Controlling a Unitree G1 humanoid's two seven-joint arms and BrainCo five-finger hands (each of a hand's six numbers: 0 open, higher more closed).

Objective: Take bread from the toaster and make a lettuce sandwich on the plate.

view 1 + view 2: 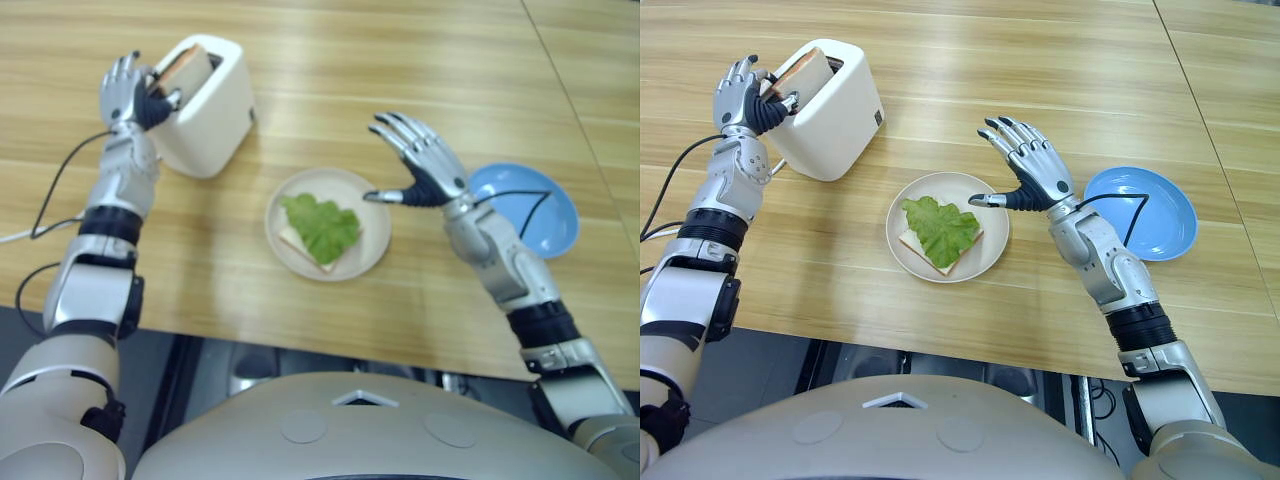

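A white toaster [212,110] stands at the table's back left with a slice of bread [183,66] sticking out of its slot. My left hand [132,92] is at the toaster's left side, fingers closing on that slice. On the beige plate [372,250] in the middle lies a bread slice [327,262] with a green lettuce leaf [322,226] on top. Just right of the plate my right hand [425,158] hovers, fingers spread and holding nothing.
A blue plate [545,205] sits to the right, behind my right forearm. A white cable [62,170] runs from the toaster's left side toward the table's left edge. Bare wooden table stretches behind the plates.
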